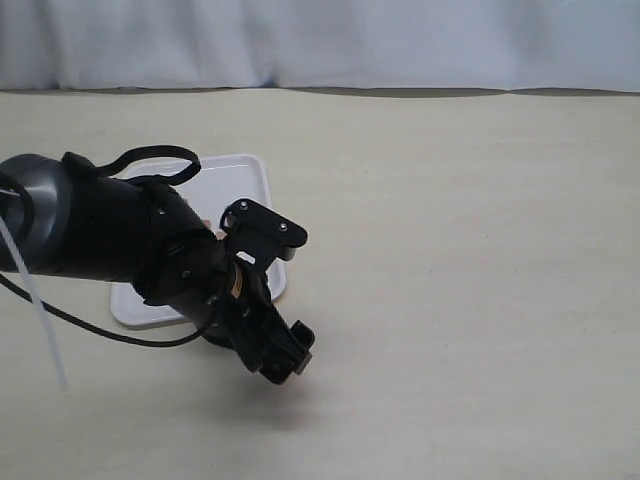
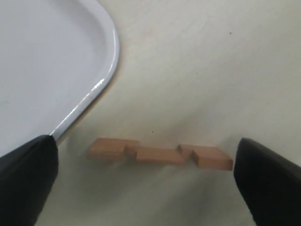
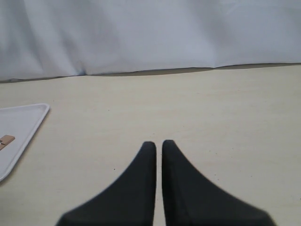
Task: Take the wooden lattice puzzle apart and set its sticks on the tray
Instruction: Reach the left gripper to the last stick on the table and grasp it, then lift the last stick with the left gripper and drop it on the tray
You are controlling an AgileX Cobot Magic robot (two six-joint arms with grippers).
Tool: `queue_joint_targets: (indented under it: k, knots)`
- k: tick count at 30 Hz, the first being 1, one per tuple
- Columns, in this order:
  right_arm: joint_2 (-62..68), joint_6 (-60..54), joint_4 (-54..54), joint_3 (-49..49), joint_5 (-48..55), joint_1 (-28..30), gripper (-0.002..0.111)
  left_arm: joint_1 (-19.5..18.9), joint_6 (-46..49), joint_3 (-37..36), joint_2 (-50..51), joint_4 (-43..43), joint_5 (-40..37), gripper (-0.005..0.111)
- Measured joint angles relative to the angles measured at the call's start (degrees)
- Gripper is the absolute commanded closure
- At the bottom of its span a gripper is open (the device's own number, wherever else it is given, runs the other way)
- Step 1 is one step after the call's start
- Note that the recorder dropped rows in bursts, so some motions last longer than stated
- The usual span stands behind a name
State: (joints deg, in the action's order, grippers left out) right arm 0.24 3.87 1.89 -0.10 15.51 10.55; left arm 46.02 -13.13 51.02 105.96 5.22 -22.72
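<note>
A single notched reddish-brown stick (image 2: pixel 160 153) lies flat on the table beside the rounded corner of the white tray (image 2: pixel 56 61). My left gripper (image 2: pixel 146 176) hovers over that stick, open, its two black fingers (image 2: pixel 26 176) wide apart on either side and not touching it. In the exterior view the left arm (image 1: pixel 150 250) covers part of the tray (image 1: pixel 245 175), and the stick on the table is hidden under it. In the right wrist view, my right gripper (image 3: pixel 159 143) is shut on nothing; another stick (image 3: pixel 6 141) rests on the tray (image 3: pixel 28 117). The assembled lattice puzzle is not in view.
A white curtain (image 1: pixel 320 40) runs along the far edge of the beige table (image 1: pixel 460 260). A black cable (image 1: pixel 90 325) and a pale strap (image 1: pixel 35 300) trail from the left arm at the left. The right arm does not show in the exterior view.
</note>
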Motion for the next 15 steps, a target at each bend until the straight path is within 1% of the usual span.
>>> queue_joint_targets:
  k: [2, 4, 7, 9, 10, 12, 15]
  knots:
    - [0.0, 0.0, 0.0, 0.0, 0.0, 0.0, 0.104, 0.0, 0.0, 0.0, 0.0, 0.0, 0.4, 0.038]
    - [0.0, 0.0, 0.0, 0.0, 0.0, 0.0, 0.104, 0.0, 0.0, 0.0, 0.2, 0.0, 1.1, 0.044]
    - [0.0, 0.0, 0.0, 0.0, 0.0, 0.0, 0.104, 0.0, 0.0, 0.0, 0.3, 0.1, 1.5, 0.044]
    - [0.0, 0.0, 0.0, 0.0, 0.0, 0.0, 0.104, 0.0, 0.0, 0.0, 0.3, 0.1, 1.5, 0.048]
    - [0.0, 0.0, 0.0, 0.0, 0.0, 0.0, 0.104, 0.0, 0.0, 0.0, 0.3, 0.1, 1.5, 0.052]
    - [0.0, 0.0, 0.0, 0.0, 0.0, 0.0, 0.104, 0.0, 0.0, 0.0, 0.3, 0.1, 1.5, 0.066]
    - [0.0, 0.0, 0.0, 0.0, 0.0, 0.0, 0.104, 0.0, 0.0, 0.0, 0.3, 0.1, 1.5, 0.091]
